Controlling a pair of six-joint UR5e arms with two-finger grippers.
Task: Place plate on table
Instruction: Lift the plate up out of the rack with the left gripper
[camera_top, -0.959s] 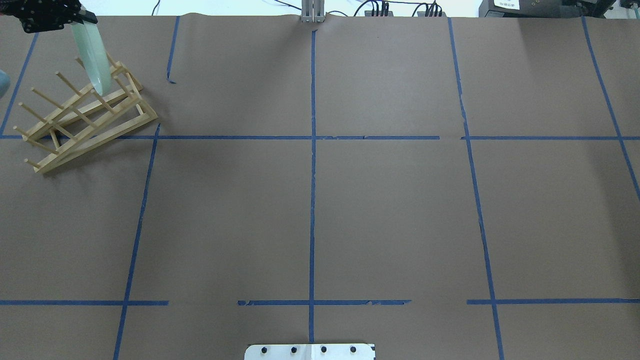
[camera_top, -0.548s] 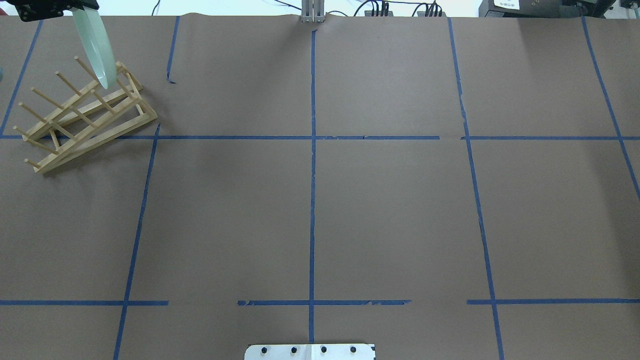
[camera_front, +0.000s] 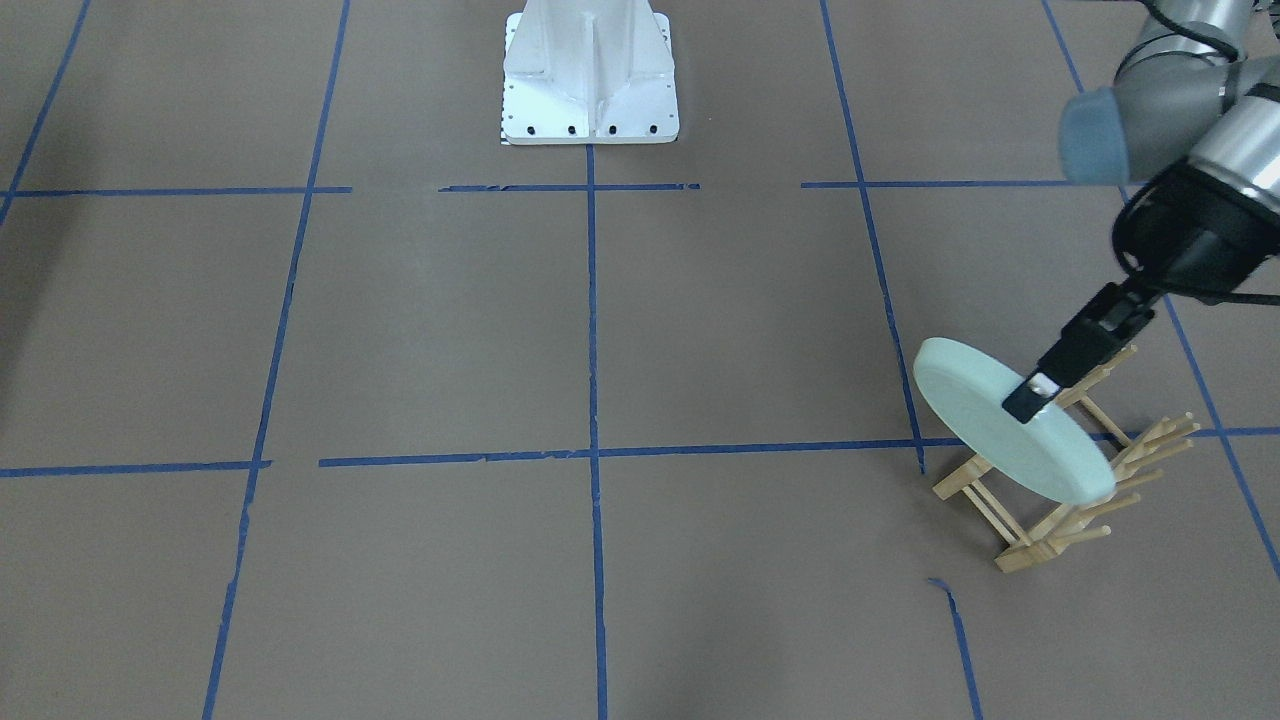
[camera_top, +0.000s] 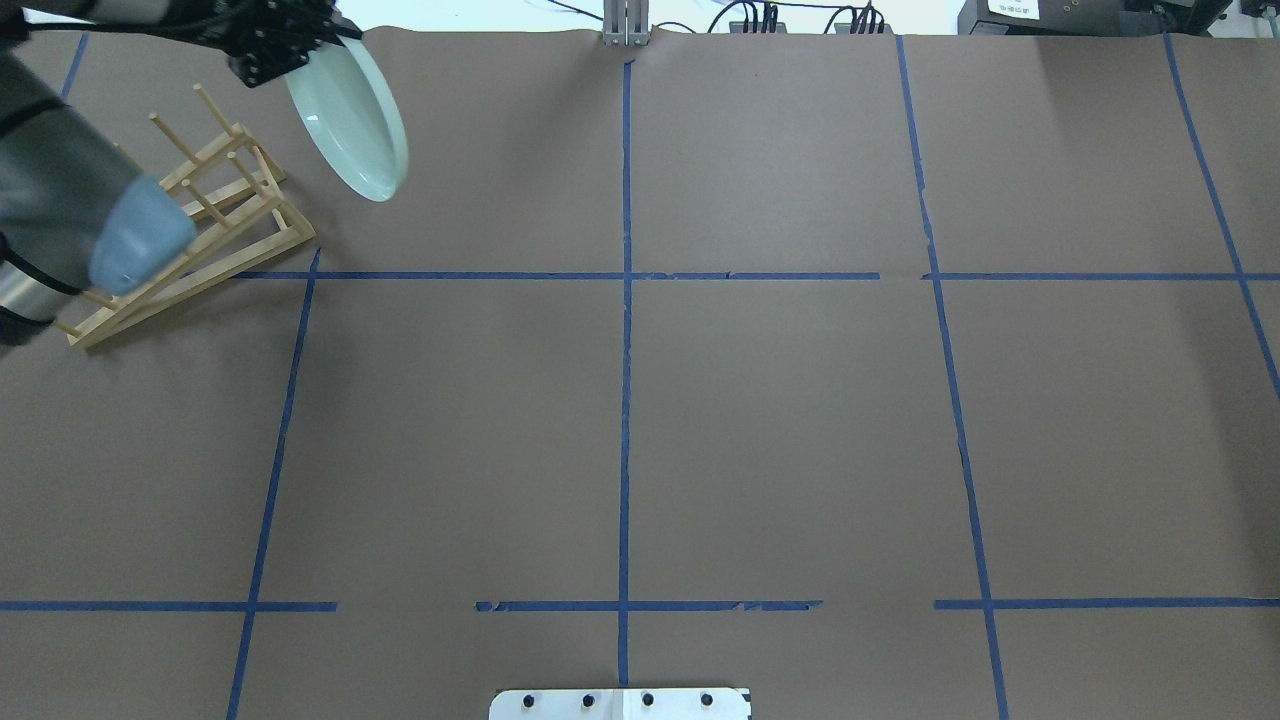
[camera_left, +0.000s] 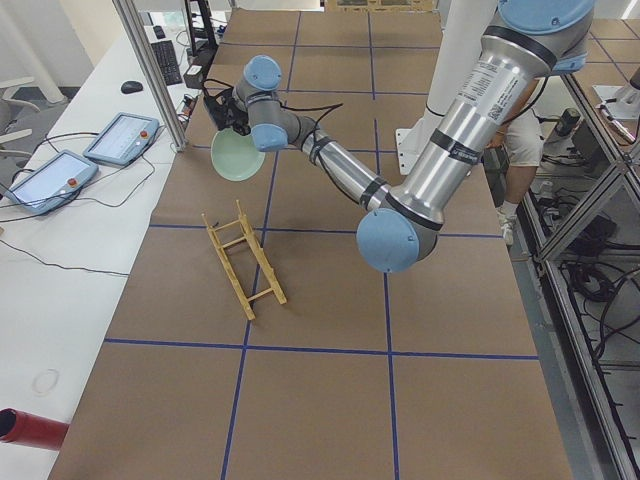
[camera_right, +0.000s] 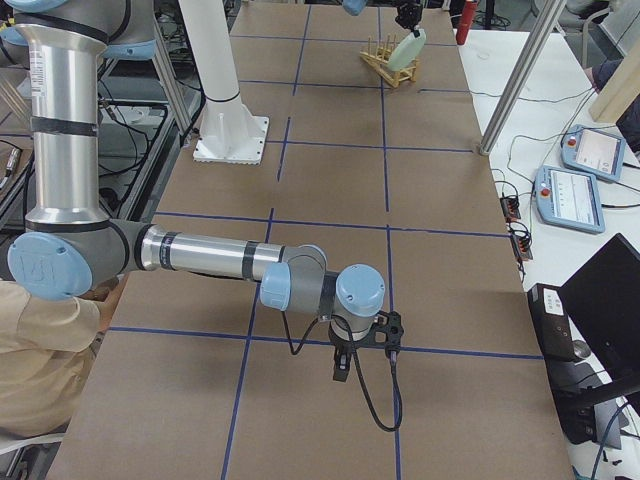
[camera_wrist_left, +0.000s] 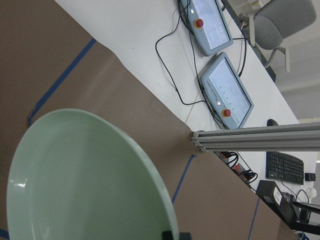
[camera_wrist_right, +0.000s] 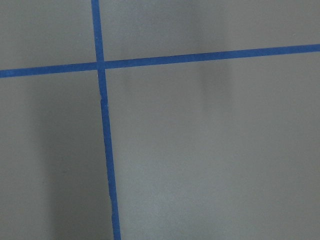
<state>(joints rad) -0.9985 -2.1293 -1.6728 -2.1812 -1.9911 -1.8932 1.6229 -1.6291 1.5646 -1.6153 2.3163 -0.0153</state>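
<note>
Lifted off rack (camera_top: 240, 262) — plate (camera_top: 350, 125) now above taped brown table (camera_top: 780, 420).

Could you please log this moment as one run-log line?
left gripper: shut on plate rim | plate: tilted, airborne, off rack, not on table | right gripper: over table, state unclear

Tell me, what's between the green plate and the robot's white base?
Nothing but bare table: brown paper crossed by blue tape lines. The front-facing view shows the whole stretch from the plate to the white base.
</note>
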